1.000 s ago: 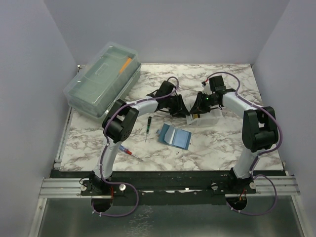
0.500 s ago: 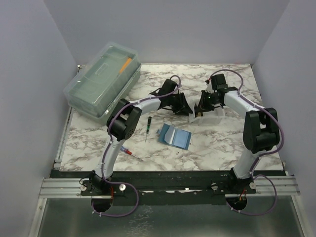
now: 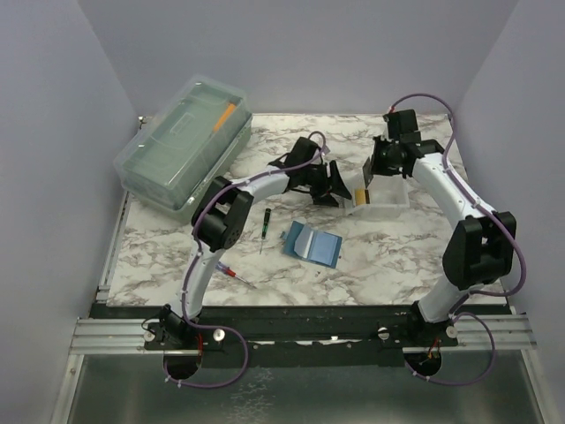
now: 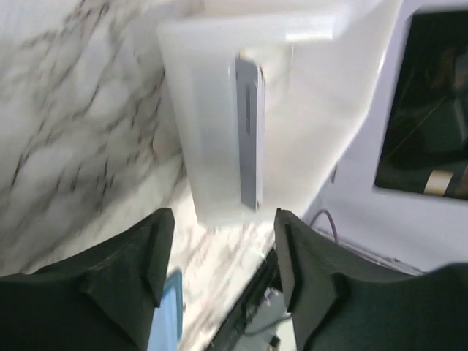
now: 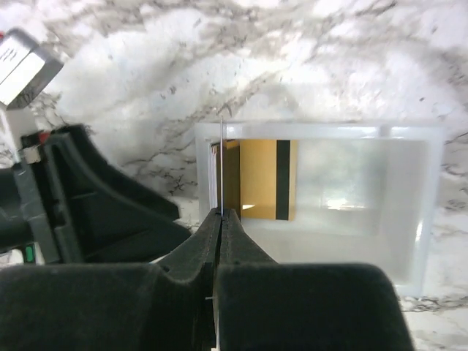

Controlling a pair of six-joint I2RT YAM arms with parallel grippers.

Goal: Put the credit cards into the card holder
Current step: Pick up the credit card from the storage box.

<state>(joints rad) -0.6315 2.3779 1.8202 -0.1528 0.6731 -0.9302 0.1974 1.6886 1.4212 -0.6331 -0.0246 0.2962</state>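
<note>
Now that the right arm has lifted since a second ago, the top view shows the right gripper above the translucent white tray. The left gripper is just beside the tray, and the open card holder lies on the tray's near side.

Left wrist: fingers apart, holding nothing.

Right wrist: jaws pinch a credit card edge-on, and a gold striped card remains in the tray. One card looks ready for the holder.

A lab test booth: plain walls enclose a marble-patterned table.
</note>
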